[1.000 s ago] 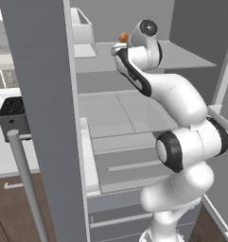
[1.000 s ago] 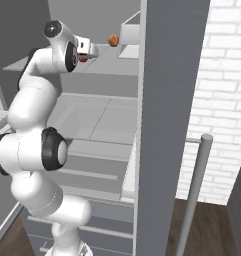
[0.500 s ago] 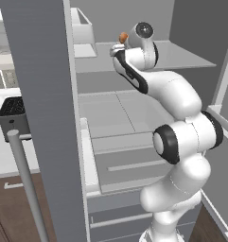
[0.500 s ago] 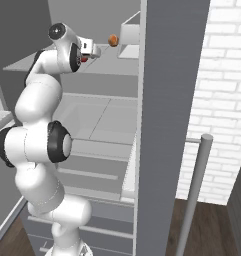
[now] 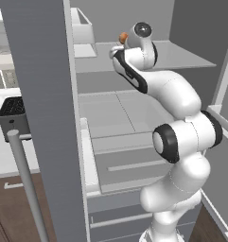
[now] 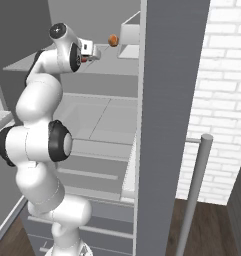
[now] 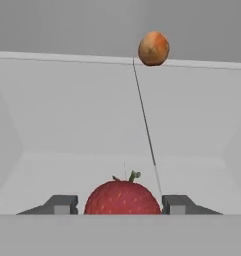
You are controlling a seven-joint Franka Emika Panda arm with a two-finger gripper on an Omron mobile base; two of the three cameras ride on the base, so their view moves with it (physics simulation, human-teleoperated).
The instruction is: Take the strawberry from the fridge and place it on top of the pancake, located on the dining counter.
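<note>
The gripper [image 7: 120,205] stands partly open on the top fridge [image 5: 44,94] shelf, a finger [image 7: 59,204] just beside each flank of the strawberry [image 7: 122,198]; contact is unclear. Since a second ago, the arm has pushed slightly deeper. Farther back sits an orange fruit [image 7: 153,48].

An orange round fruit [image 7: 153,48] sits far ahead of me, on the back part of the upper shelf. Near it stands a pale open-topped box [image 5: 82,33]. Out to my left, a black slotted appliance [image 5: 12,113] rests on a white worktop [image 5: 4,156]. A white brick wall [image 6: 219,100] rises on my right.
</note>
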